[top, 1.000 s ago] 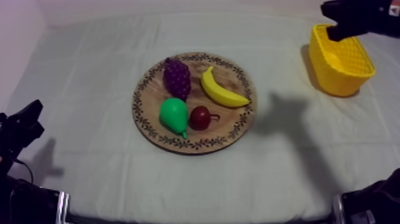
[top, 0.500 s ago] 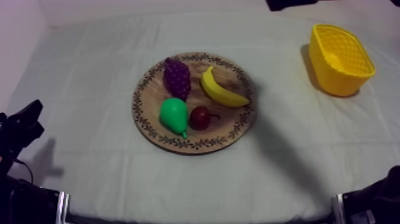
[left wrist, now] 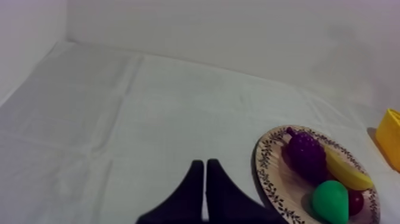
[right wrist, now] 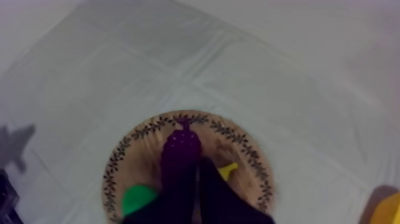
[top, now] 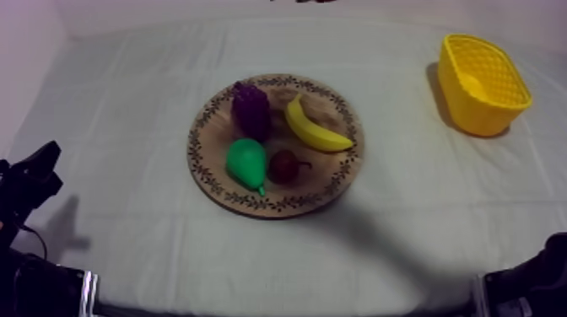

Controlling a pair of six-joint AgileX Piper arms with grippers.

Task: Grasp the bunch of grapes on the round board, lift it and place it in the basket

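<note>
Left end effector (left wrist: 205, 189) pinched to a narrow wedge, holding nothing, over the bench (top: 126, 101) left of the wooden board (top: 213, 128); bunch of grapes (top: 251, 110) lies on the board's far left part, long axis running from far rim to middle, stem toward the far rim; pear (top: 246, 163) just beside its near end; small red fruit (top: 283, 166) and banana (top: 316, 128) close on the right; yellow basket (top: 485, 88) well apart, far right; right end effector (right wrist: 196, 190) also a narrow empty wedge, above the board by the grapes.

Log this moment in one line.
left gripper: shut, over grey-white cloth | right gripper: shut, pointing at purple bunch of grapes | grapes: on round patterned wooden board | yellow basket: no grapes inside
</note>
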